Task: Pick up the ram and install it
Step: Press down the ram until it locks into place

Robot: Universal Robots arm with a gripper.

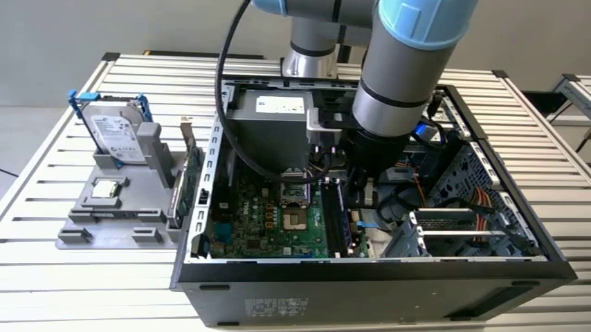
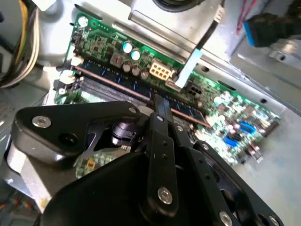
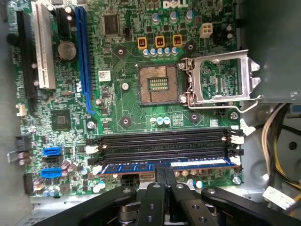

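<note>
— Looking at the ram [image 3: 164,165] in the first wrist view, where do you find it?

— You find it lying along the slot nearest the board's edge, blue with a pale label, the closed gripper [image 3: 164,181] tips at its mid-length. The second wrist view shows the same: the gripper [image 2: 159,104] tips are at the stick's [image 2: 141,94] upper edge, fingers closed together. Whether it is fully seated, you cannot tell.

— How will it handle?

— Judge it light, thin and stiff, but fragile: a bare circuit board with chips on its faces. You want the hold on the long top edge at the middle, where the tips are now, so pressure goes straight down and the stick does not rock. It would likely tolerate little twisting.

— And the counts?

— One ram stick. Four memory slots [image 3: 162,143] side by side, the other three empty and dark. One bare processor socket [image 3: 160,84] with its metal retention frame [image 3: 221,80] swung open beside it. One motherboard [image 1: 268,221] inside one open computer case [image 1: 369,283]. Outside the case, on the exterior view's left, one grey holder tray [image 1: 115,221] carries one hard drive [image 1: 117,137] with blue rails, standing upright, one green expansion card [image 1: 187,181] on edge, and one small square chip [image 1: 106,187]. All of it rests on the slatted counter [image 1: 55,277].
</note>
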